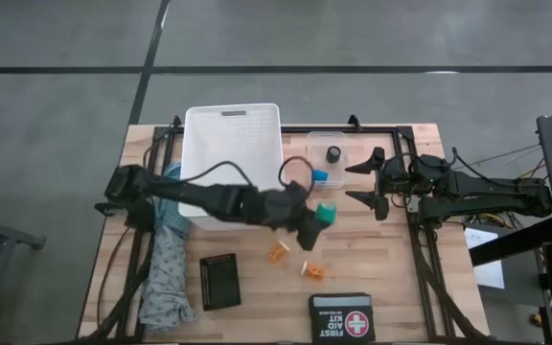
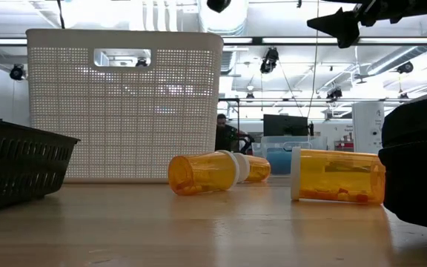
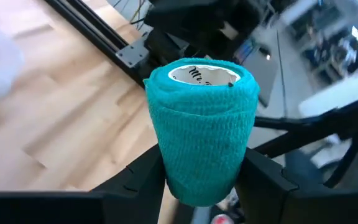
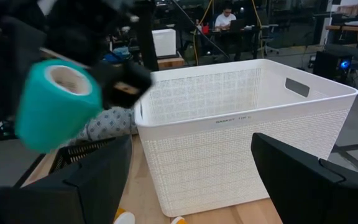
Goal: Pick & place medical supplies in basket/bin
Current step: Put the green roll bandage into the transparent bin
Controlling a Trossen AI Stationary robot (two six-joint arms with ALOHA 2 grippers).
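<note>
I see my left gripper held above the middle of the wooden table, its 2 dark fingers clamped on either side of a teal-green roll of woven bandage wrap, which sits upright between them with its white cardboard core facing the wrist camera. The large white rectangular plastic basket with slotted walls stands at the far side of the table, and the roll is off to its right, near a small clear plastic tub that holds a black round piece. 3 small orange pill bottles with white caps lie on their sides on the table below the roll. A teal-blue patterned cloth lies along the left edge. My right gripper waits beside the tub, fingers spread apart and holding nothing.
</note>
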